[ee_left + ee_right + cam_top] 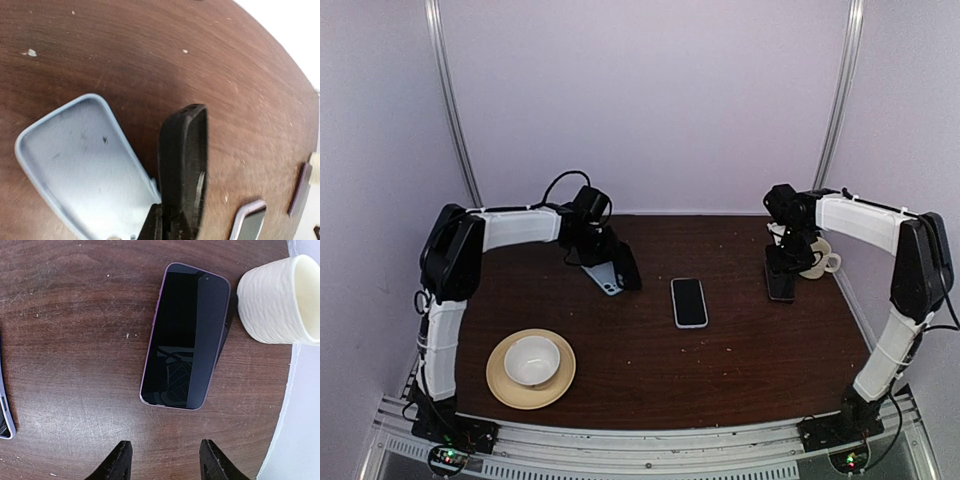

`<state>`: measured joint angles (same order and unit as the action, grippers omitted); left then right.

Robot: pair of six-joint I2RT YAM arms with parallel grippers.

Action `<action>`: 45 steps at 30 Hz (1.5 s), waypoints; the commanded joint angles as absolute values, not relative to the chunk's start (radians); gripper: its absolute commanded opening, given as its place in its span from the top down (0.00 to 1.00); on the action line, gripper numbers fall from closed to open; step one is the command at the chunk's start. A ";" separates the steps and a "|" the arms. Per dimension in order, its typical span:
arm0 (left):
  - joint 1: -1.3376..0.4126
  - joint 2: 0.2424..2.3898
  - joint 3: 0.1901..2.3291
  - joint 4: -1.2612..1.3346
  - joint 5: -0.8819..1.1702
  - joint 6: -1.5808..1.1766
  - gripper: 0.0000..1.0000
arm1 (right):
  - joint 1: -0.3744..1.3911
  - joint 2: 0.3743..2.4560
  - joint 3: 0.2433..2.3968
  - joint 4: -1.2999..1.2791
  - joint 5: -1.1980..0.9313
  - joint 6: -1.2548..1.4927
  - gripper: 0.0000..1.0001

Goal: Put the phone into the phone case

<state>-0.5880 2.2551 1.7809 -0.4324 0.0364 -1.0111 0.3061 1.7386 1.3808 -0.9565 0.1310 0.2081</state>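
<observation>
Right gripper (165,450) hangs with jaws apart and empty, just short of one end of the phone (185,335). Left gripper (615,266) is closed. Its wrist view suggests it is pinched on the thin side wall of the case (75,165), though the grip point sits at the picture's edge.

Nearest the bases, on the left of the table (750,360), a bowl (532,358) sits on a plate (500,385). Further in, at mid-table, a spare phone (689,302) with a light rim lies screen up; it is not the one to fit. Beyond it to the left is the case, black, beside a separate pale blue one; I cannot tell whether it is lifted off the wood. At the far right the phone lies flat, screen up, just beside a mug (275,300).

I judge the phone stiff, dense for its size and slick on the glass. It is best taken across its two long edges near mid-length, not by the screen. The case will likely flex and twist, so a rim pinch may let it swing.
</observation>
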 commanded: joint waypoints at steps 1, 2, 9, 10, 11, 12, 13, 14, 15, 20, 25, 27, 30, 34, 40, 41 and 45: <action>-0.611 2.026 1.647 -0.399 0.099 -0.908 1.00 | 0.285 1.689 1.368 -0.970 0.132 0.214 0.49; -0.623 1.986 1.596 -0.394 0.127 -0.904 1.00 | 0.282 1.688 1.362 -0.963 0.127 0.217 0.49; -0.722 1.799 1.322 -0.419 0.245 -0.848 1.00 | 0.230 1.712 1.330 -0.874 0.013 0.251 0.44; -0.731 1.790 1.294 -0.419 0.262 -0.844 1.00 | 0.220 1.723 1.332 -0.860 0.005 0.256 0.42; -0.738 1.784 1.273 -0.423 0.277 -0.838 1.00 | 0.212 1.735 1.337 -0.850 0.003 0.262 0.39; -0.745 1.779 1.252 -0.425 0.291 -0.834 1.00 | 0.204 1.752 1.346 -0.843 0.003 0.268 0.37; -0.750 1.775 1.230 -0.425 0.299 -0.831 1.00 | 0.196 1.771 1.358 -0.839 0.003 0.271 0.33; -0.757 1.771 1.207 -0.423 0.300 -0.830 1.00 | 0.188 1.793 1.371 -0.834 0.005 0.275 0.30; -0.763 1.768 1.184 -0.418 0.302 -0.831 1.00 | 0.183 1.813 1.386 -0.829 0.008 0.278 0.27; -0.776 1.796 1.127 -0.399 0.324 -0.819 1.00 | 0.152 1.934 1.466 -0.820 0.034 0.292 0.07; -0.776 1.833 1.116 -0.409 0.339 -0.812 1.00 | 0.137 2.049 1.565 -0.845 0.064 0.281 0.00; -0.775 1.841 1.113 -0.422 0.331 -0.810 1.00 | 0.135 2.081 1.593 -0.852 0.062 0.276 0.01; -0.776 1.855 1.105 -0.432 0.328 -0.807 1.00 | 0.136 2.117 1.619 -0.850 0.053 0.273 0.02; -0.776 1.871 1.106 -0.450 0.326 -0.807 1.00 | 0.135 2.160 1.655 -0.873 0.057 0.268 0.07; -0.775 1.855 1.109 -0.484 0.297 -0.790 0.80 | 0.135 2.158 1.641 -0.881 0.067 0.258 0.28; -0.776 1.849 1.112 -0.492 0.292 -0.783 0.77 | 0.134 2.154 1.637 -0.880 0.067 0.255 0.32; -0.775 1.825 1.136 -0.538 0.272 -0.742 0.60 | 0.135 2.133 1.620 -0.880 0.058 0.244 0.44</action>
